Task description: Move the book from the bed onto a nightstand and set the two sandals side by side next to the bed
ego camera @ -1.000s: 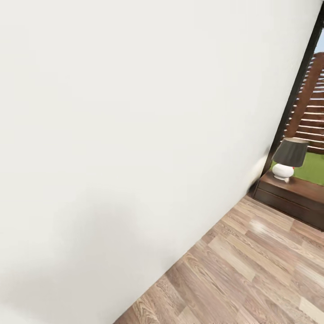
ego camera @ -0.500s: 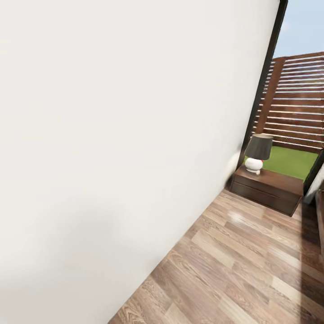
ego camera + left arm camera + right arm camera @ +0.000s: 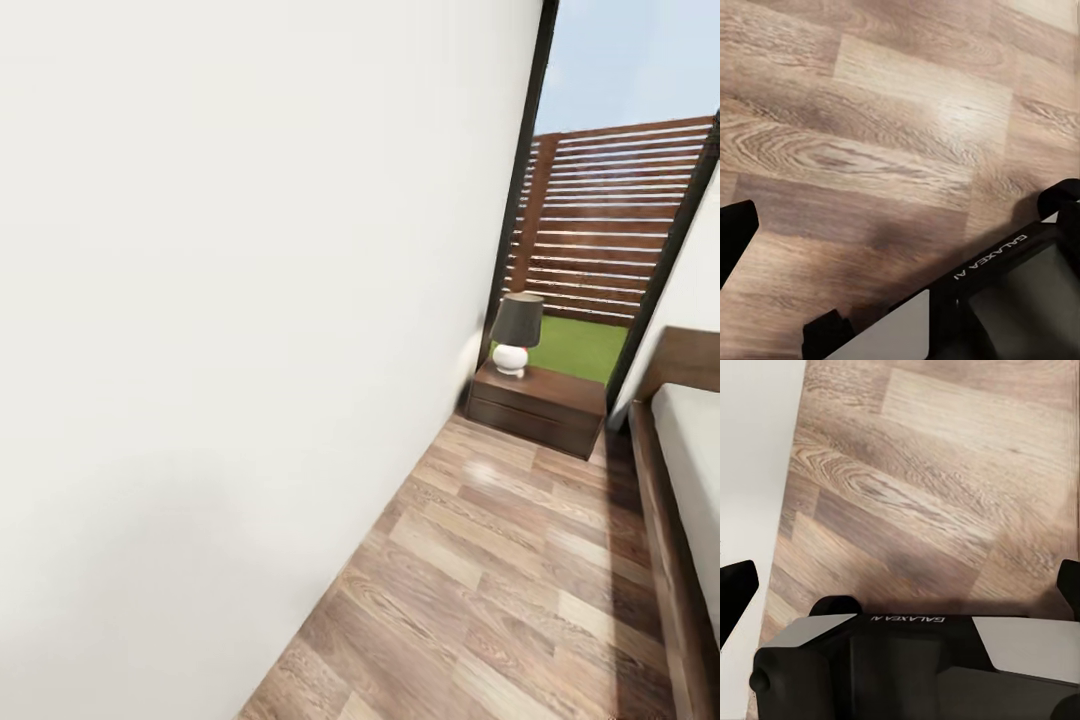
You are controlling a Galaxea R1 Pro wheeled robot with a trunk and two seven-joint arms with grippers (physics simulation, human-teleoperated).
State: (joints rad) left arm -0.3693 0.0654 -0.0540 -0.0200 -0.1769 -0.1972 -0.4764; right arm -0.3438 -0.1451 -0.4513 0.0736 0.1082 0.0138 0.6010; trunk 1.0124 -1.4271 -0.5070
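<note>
Wall [image 3: 220, 300] fills the left, plank floor [image 3: 520, 560] running alongside it toward a window.
The bed [image 3: 690, 470], white mattress on a dark frame, lies at the right edge; the nightstand [image 3: 540, 405] stands in the far corner, a small lamp [image 3: 516, 335] on it. Both end effectors hang above bare floor, holding nothing; I cannot tell how far either one gapes.

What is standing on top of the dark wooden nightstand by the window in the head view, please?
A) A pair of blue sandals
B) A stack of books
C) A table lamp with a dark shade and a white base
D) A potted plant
C: the head view shows a lamp with a dark shade and a rounded white base standing on the nightstand, at the far end of the wooden floor.
</note>
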